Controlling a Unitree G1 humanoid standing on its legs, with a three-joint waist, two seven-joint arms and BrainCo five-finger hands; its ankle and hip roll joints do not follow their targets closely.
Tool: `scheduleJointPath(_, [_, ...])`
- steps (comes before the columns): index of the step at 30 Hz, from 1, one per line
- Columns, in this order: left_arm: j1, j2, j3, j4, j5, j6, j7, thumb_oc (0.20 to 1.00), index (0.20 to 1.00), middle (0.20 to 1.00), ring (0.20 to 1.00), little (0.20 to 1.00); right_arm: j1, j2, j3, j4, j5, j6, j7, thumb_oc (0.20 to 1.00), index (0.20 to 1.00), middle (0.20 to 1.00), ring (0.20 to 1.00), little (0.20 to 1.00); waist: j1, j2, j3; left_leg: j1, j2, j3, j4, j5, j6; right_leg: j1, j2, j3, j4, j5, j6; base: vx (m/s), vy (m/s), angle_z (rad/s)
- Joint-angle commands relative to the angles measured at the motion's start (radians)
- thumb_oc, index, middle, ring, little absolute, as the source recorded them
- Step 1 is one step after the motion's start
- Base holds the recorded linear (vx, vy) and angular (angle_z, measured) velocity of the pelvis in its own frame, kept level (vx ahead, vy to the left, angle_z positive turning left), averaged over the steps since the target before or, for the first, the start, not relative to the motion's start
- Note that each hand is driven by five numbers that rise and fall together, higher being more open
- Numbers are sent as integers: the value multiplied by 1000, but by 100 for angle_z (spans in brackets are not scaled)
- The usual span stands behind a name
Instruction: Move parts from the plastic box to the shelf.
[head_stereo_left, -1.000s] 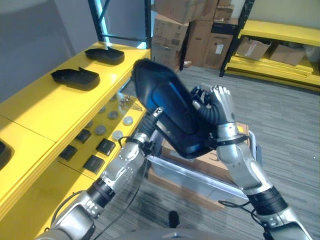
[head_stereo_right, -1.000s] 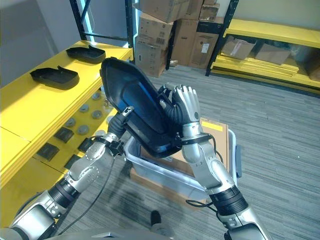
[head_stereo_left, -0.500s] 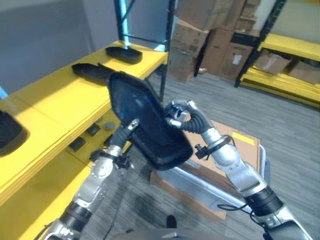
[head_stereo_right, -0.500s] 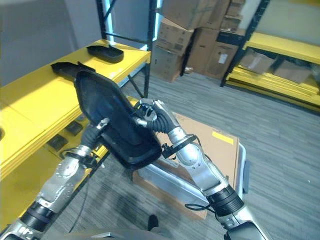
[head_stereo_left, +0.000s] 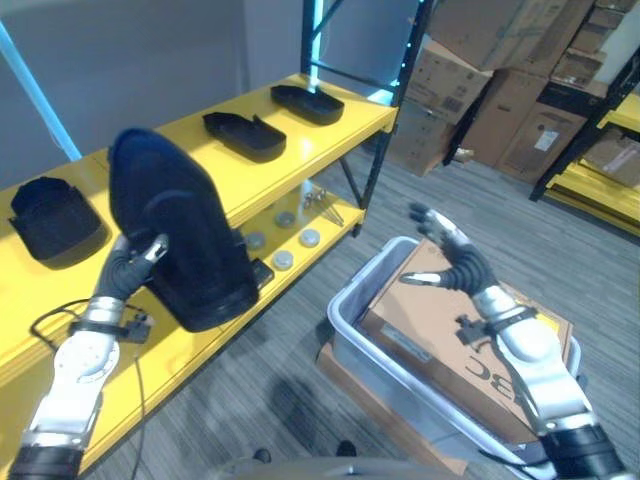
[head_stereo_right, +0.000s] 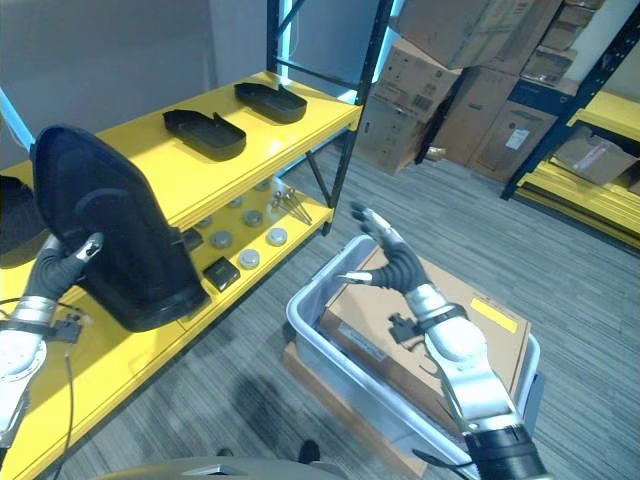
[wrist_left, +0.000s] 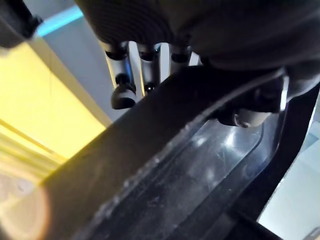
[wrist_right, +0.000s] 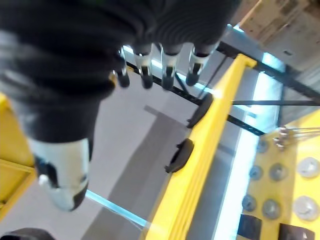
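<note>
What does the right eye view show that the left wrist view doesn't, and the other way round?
Right eye view alone: the right hand open above the plastic box with the cardboard carton inside, three more black parts on the yellow shelf's top level, and small discs on the lower level.

Left wrist view alone: a close look along the part's glossy inner face and rim, with fingers over its edge.

Both: the left hand curled round the large black part, beside the yellow shelf.
</note>
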Motion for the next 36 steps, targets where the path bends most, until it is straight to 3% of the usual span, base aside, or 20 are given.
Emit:
scheduleJointPath(1, [-55,32,36,-59,85,-115,68,200,200,200,200,200,-16,2,5,-26,115,-69,41,1000,1000,1000,1000,1000,-6,-25,-52,-12,9,0,61,-131,0,20,-6,38,49,-147,5,-10,-22,8])
scheduleJointPath(6, [-16,11,120,-105,102,-127,119,200,200,200,200,200,-24,89,48,-1,259,-63,77,1000,1000,1000,1000,1000,18,-27,-34,-35,9,-23,84,-131,-4,15,-8,17,52,-149,3,-52,-26,12])
scheduleJointPath(7, [-2,-7,145,-137,83,-135,133,200,200,200,200,200,-53,122,99,19,266,-64,69,1000,1000,1000,1000,1000,57,-32,-10,-65,7,-49,120,-126,-9,11,-11,-6,60,-149,-1,-63,-41,10])
scheduleJointPath(9, [1,-14,153,-149,77,-136,139,200,200,200,200,200,-72,127,121,31,240,-69,57,1000,1000,1000,1000,1000,70,-33,-7,-76,5,-68,127,-129,-12,14,-10,-21,57,-157,-3,-58,-75,29])
scheduleJointPath(11, [-4,-26,157,-176,53,-146,150,200,200,200,200,200,-99,141,143,29,209,-79,34,1000,1000,1000,1000,1000,114,-35,17,-108,6,-120,145,-120,-30,22,-4,-73,55,-173,-13,-111,-138,77])
scheduleJointPath(12, [-9,-42,141,-193,17,-154,149,200,200,200,200,200,-116,157,161,11,231,-86,28,1000,1000,1000,1000,1000,148,-36,30,-144,-3,-194,148,-97,-45,25,-7,-146,54,-187,-23,-120,-92,150])
scheduleJointPath(13, [-11,-43,140,-194,16,-153,148,200,200,200,200,200,-117,157,160,12,231,-87,28,1000,1000,1000,1000,1000,142,-37,31,-150,-8,-201,149,-89,-45,22,-11,-154,54,-183,-22,-107,-89,188])
scheduleJointPath(15, [-30,-58,111,-205,-8,-154,144,200,200,200,200,200,-139,150,180,9,219,-86,22,1000,1000,1000,1000,1000,171,-30,54,-196,-12,-252,155,-65,-72,30,-20,-255,67,-213,-31,-60,-66,136])
scheduleJointPath(17, [-54,-67,89,-212,-12,-158,142,200,200,200,200,200,-157,131,191,5,190,-86,15,1000,1000,1000,1000,1000,169,-23,62,-227,24,-182,150,-68,-85,46,-31,-319,76,-253,-33,2,29,136])
scheduleJointPath(18, [-68,-70,74,-219,-13,-161,135,200,200,200,200,200,-170,119,197,1,182,-84,15,1000,1000,1000,1000,1000,158,-21,61,-242,58,-79,141,-54,-85,48,-47,-362,82,-252,-25,-41,266,209])
scheduleJointPath(19, [-85,-62,48,-232,-21,-165,127,200,200,200,200,200,-187,114,209,-7,172,-82,8,1000,1000,1000,1000,1000,137,-17,57,-243,127,127,120,-37,-81,61,-71,-415,83,-239,-15,-7,213,207])
scheduleJointPath(20, [-85,-62,49,-232,-21,-165,127,200,200,200,200,200,-188,115,210,-6,171,-81,7,1000,1000,1000,1000,1000,139,-17,57,-240,128,131,115,-35,-81,61,-71,-413,82,-238,-14,1,187,189])
scheduleJointPath(22, [-91,-50,43,-232,-24,-170,124,200,200,200,200,200,-191,120,208,-8,172,-78,4,1000,1000,1000,1000,1000,125,-8,47,-230,170,258,97,-13,-87,77,-89,-452,75,-225,-10,39,156,113])
scheduleJointPath(23, [-88,-47,41,-228,-31,-170,118,200,200,200,200,200,-185,125,206,-8,175,-73,4,1000,1000,1000,1000,1000,123,-4,38,-213,177,280,70,3,-91,88,-91,-460,67,-220,-11,169,240,67])
scheduleJointPath(27, [-58,-37,60,-219,-23,-161,108,200,200,200,200,200,-194,161,220,17,161,-53,-3,1000,1000,1000,1000,1000,136,1,10,-187,148,256,48,-2,-81,115,-116,-467,67,-214,-6,137,152,45])
scheduleJointPath(34, [-81,-15,57,-216,-47,-156,78,200,200,200,200,200,-236,196,246,20,141,-42,-5,1000,1000,1000,1000,1000,140,-20,5,-214,65,267,164,-92,-17,140,-222,-461,110,-180,37,139,234,6])
scheduleJointPath(36, [-97,-5,43,-213,-48,-151,66,200,200,200,200,200,-230,207,239,32,103,-35,-15,1000,1000,1000,1000,1000,125,-14,-1,-189,16,263,151,-116,22,127,-285,-450,183,-124,61,195,345,-1])
